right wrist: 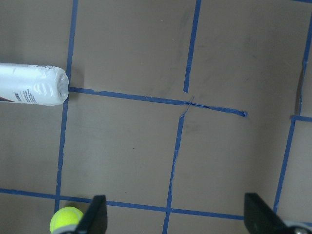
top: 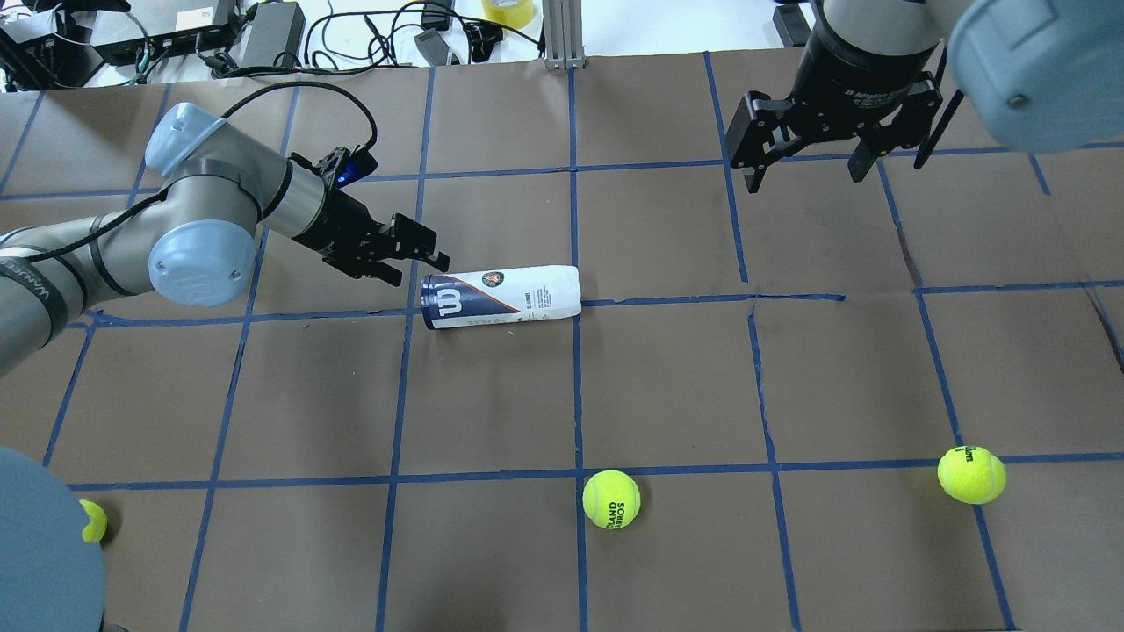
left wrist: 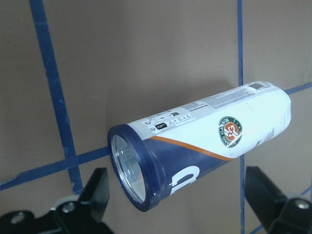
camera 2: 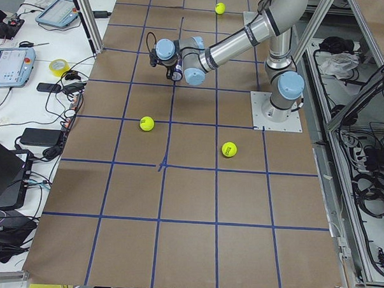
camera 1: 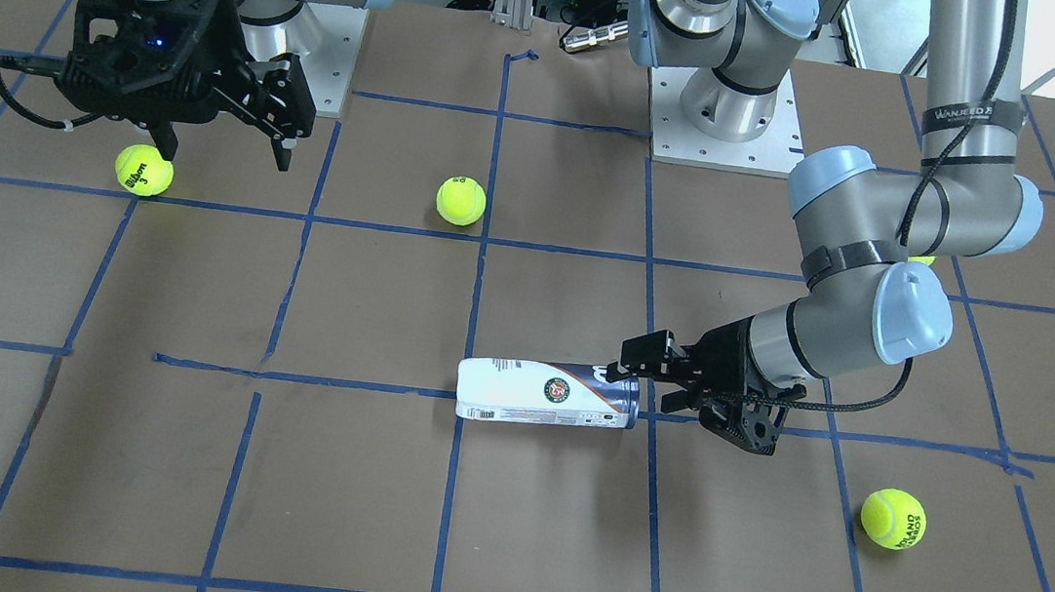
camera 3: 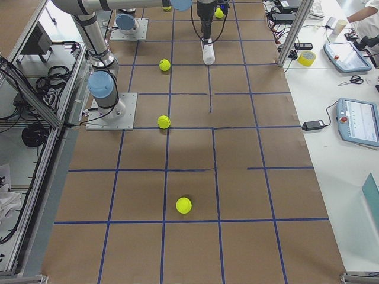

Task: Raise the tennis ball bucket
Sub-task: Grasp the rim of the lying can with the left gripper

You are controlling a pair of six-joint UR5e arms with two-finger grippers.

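The tennis ball bucket (top: pixel 500 297) lies on its side on the brown table, its dark blue rim pointing at my left gripper. It also shows in the front view (camera 1: pixel 547 394), the left wrist view (left wrist: pixel 200 146) and, as its white end only, the right wrist view (right wrist: pixel 29 83). My left gripper (top: pixel 435 256) (camera 1: pixel 635 366) is open and low, right at the rim end, with its fingers (left wrist: pixel 97 195) spread wider than the can and not gripping it. My right gripper (top: pixel 803 175) (camera 1: pixel 227 152) is open and empty, hanging above the table well away from the can.
Five yellow-green tennis balls lie loose on the table: one in the middle (top: pixel 611 499), two on the right (top: pixel 971 474) and two on the left. In the front view one ball (camera 1: pixel 145 170) sits just below my right gripper. Blue tape lines grid the table.
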